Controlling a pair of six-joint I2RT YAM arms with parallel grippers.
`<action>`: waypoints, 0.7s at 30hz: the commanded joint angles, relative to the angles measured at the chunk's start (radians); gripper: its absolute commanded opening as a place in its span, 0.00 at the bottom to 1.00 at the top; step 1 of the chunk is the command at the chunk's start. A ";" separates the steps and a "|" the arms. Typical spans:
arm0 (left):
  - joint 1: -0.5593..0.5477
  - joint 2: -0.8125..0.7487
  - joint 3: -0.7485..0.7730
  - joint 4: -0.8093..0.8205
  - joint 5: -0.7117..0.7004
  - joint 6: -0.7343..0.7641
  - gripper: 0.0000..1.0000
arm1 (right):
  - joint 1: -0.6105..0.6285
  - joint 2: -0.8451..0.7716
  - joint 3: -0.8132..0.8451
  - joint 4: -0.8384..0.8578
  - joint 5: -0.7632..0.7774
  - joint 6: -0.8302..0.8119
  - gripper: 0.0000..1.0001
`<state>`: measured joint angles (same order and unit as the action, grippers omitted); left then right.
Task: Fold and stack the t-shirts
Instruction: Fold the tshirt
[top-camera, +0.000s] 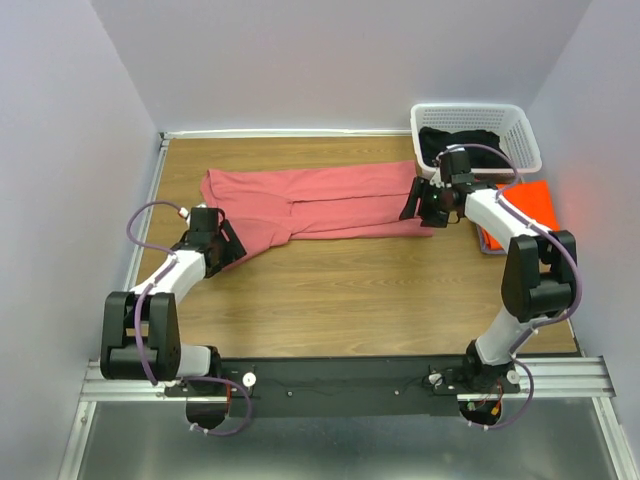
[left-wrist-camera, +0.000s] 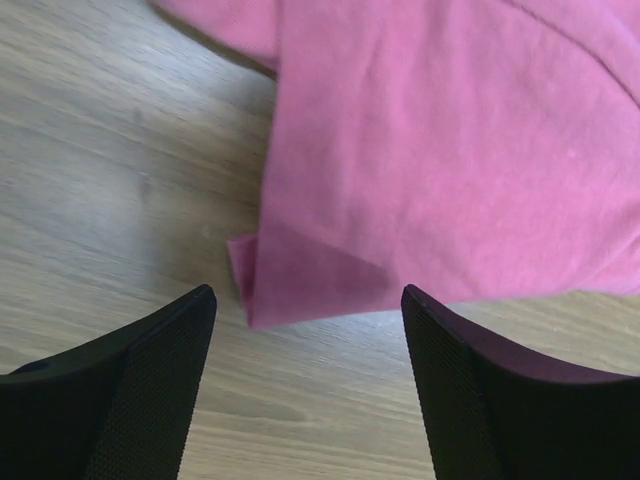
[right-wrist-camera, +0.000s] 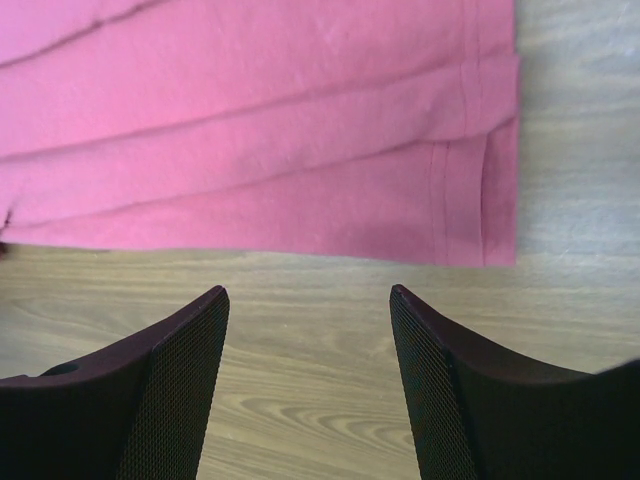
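The dusty pink-red t-shirt (top-camera: 310, 205) lies folded into a long band across the back of the wooden table. My left gripper (top-camera: 228, 248) hovers open just short of its lower left corner (left-wrist-camera: 300, 290), nothing between the fingers. My right gripper (top-camera: 415, 205) stands open at the band's right end, its hemmed edge (right-wrist-camera: 480, 210) lying just beyond the fingertips. An orange t-shirt (top-camera: 535, 205) lies folded at the right edge. A black t-shirt (top-camera: 462, 143) sits in the basket.
The white lattice basket (top-camera: 478, 115) stands at the back right corner, close behind the right arm. Purple walls enclose the table on three sides. Bare wood (top-camera: 350, 300) stretches between the shirt and the arm bases.
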<state>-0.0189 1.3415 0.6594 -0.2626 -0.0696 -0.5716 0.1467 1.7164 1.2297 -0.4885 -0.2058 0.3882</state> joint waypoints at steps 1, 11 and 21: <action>-0.029 0.028 -0.010 0.062 0.016 -0.034 0.80 | 0.008 -0.044 -0.045 0.047 -0.038 0.015 0.73; -0.058 0.084 0.017 0.054 -0.027 -0.037 0.40 | 0.013 -0.104 -0.110 0.059 -0.034 0.031 0.73; -0.056 0.094 0.310 -0.030 -0.018 0.010 0.00 | 0.013 -0.162 -0.139 0.057 -0.035 0.038 0.73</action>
<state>-0.0742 1.4174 0.8684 -0.2924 -0.0814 -0.5896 0.1516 1.5898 1.1053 -0.4423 -0.2260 0.4187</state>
